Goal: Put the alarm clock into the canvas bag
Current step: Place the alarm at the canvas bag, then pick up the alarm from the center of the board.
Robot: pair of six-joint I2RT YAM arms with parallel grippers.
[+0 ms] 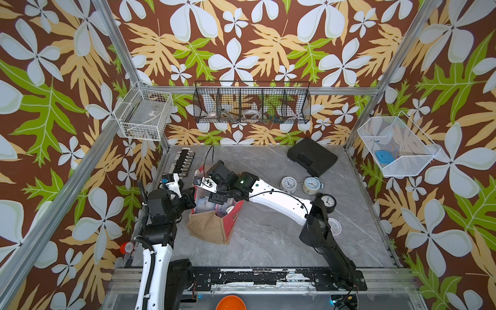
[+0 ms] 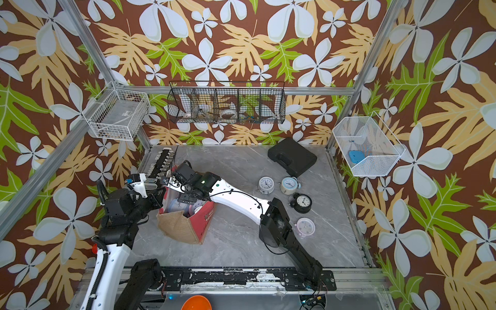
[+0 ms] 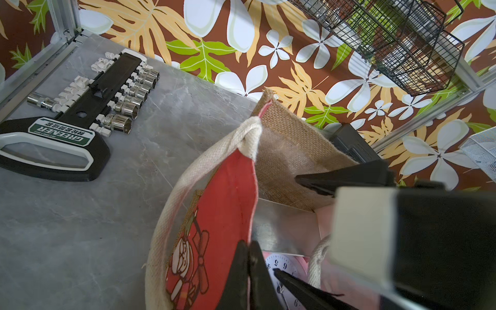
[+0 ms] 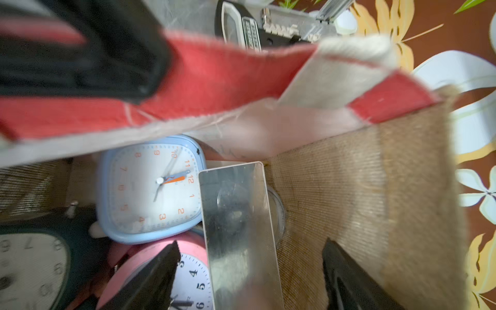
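The canvas bag (image 1: 212,228) sits open on the table (image 1: 268,247). The right wrist view looks deepest inside: a blue alarm clock (image 4: 153,188), a pink alarm clock (image 4: 193,276) and a dark alarm clock (image 4: 35,263) lie packed beside a silvery plate (image 4: 236,214), with the right gripper (image 4: 252,243) spread either side of it. The left wrist view shows the left gripper (image 3: 248,244) pinching the bag's red panel. Only the top views show a white clock (image 1: 288,184) and a black clock (image 1: 328,202) on the table, well apart from the bag.

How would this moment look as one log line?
left gripper: shut on canvas bag rim | right gripper: open in bag, above pink clock
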